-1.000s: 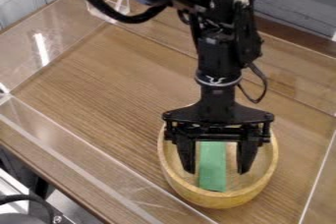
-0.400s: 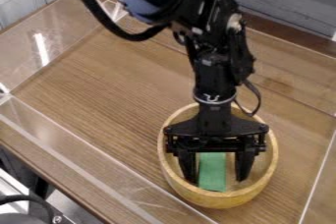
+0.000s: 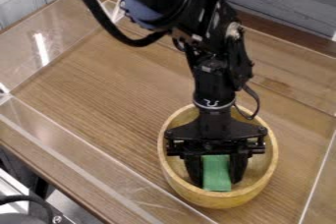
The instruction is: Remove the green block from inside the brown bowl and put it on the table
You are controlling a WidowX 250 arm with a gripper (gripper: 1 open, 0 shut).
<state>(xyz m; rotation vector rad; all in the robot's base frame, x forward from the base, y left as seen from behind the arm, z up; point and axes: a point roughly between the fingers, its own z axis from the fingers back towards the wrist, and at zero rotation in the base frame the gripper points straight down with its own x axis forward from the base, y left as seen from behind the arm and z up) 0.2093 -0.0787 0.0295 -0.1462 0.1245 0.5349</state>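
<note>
We see our gripper (image 3: 217, 162) reaching down into the brown bowl (image 3: 178, 181) on the tabletop (image 3: 105, 81), jaws clamped on the green block (image 3: 217, 174).

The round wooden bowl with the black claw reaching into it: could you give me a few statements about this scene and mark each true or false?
1. The flat green block lies inside the round light-brown wooden bowl. True.
2. The black gripper hangs high above the bowl's rim. False: it reaches down inside the bowl, its fingers on either side of the block.
3. The gripper's fingers are closed against the block's two long sides. True.
4. The bowl sits at the far left corner of the brown wood-grain table. False: it sits near the front edge, toward the right.
5. The green block already rests on the tabletop. False: it is in the bowl.
</note>
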